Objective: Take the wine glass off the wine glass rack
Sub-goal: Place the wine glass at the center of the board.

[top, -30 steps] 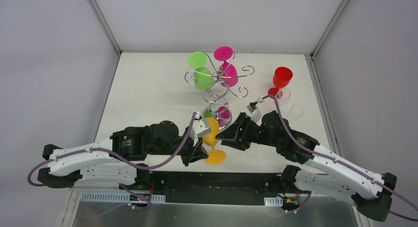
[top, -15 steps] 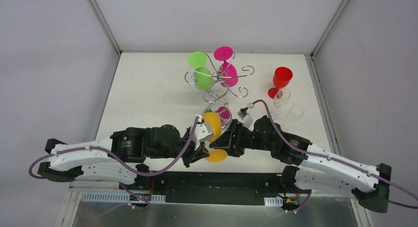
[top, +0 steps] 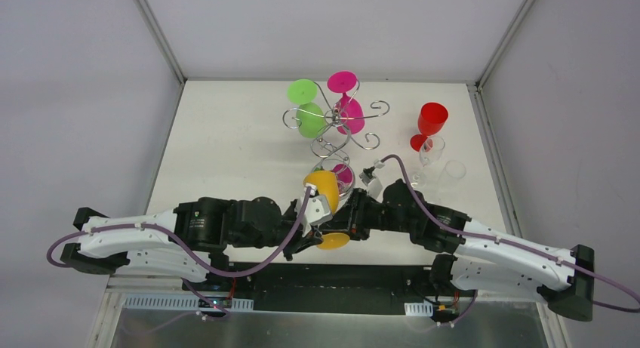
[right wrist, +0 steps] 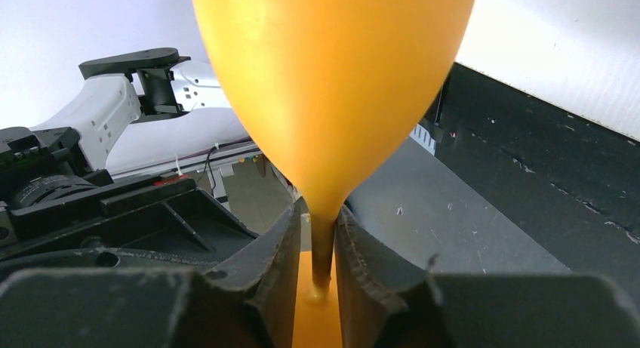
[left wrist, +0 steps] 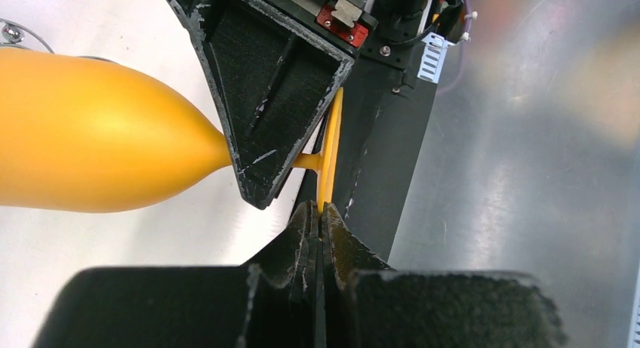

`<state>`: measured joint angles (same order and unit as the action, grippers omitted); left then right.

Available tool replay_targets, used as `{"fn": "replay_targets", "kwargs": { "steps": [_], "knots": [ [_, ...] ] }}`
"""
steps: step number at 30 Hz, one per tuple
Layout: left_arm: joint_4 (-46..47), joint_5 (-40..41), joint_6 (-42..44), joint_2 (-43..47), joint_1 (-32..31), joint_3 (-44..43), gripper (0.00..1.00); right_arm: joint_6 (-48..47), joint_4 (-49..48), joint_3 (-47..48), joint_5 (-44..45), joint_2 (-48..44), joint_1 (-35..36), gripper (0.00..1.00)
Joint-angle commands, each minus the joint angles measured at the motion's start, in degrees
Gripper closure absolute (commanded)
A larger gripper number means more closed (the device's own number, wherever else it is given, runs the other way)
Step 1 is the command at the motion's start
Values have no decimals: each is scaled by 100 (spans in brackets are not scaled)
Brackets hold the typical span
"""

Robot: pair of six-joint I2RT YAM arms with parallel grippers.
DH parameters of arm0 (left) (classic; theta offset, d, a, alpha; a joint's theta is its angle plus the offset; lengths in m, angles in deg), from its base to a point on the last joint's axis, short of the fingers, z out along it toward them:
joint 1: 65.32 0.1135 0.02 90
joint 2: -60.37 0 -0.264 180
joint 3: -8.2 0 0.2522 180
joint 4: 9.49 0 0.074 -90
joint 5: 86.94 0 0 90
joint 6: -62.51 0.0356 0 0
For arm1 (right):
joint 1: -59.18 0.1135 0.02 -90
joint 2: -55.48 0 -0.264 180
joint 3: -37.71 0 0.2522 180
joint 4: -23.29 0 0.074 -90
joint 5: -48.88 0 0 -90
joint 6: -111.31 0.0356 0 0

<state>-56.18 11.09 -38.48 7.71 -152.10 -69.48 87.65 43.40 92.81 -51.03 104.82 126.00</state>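
Orange wine glass (top: 324, 188) is lying bowl toward the rack (top: 333, 118), left gripper (left wrist: 317, 209) clamping its foot, right gripper (right wrist: 317, 221) straddling its stem, grip unclear.

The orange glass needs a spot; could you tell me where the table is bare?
Bare: the table left of the wine glass rack, to its left edge. Crowded: the right, around the red glass and clear glasses.

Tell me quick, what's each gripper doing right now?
Left gripper: closed, pinching the foot rim of the orange wine glass.
Right gripper: closing around the same glass's stem.
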Motion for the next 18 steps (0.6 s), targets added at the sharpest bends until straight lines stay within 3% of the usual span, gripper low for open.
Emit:
{"fn": "replay_targets", "kwargs": {
  "steps": [1, 7, 9, 18],
  "knots": [
    [111, 164, 97, 70, -83, -165, 100, 114, -428, -5, 46, -97, 83, 79],
    [108, 256, 66, 49, -84, -112, 100, 143, -511, -64, 63, -124, 126, 99],
    [98, 259, 21, 91, -84, -82, 98, 140, -507, -81, 89, -147, 136, 100],
    [101, 160, -235, 410, -84, 73, 68, -89, -292, -80, 211, -365, 137, 100]
  ]
}}
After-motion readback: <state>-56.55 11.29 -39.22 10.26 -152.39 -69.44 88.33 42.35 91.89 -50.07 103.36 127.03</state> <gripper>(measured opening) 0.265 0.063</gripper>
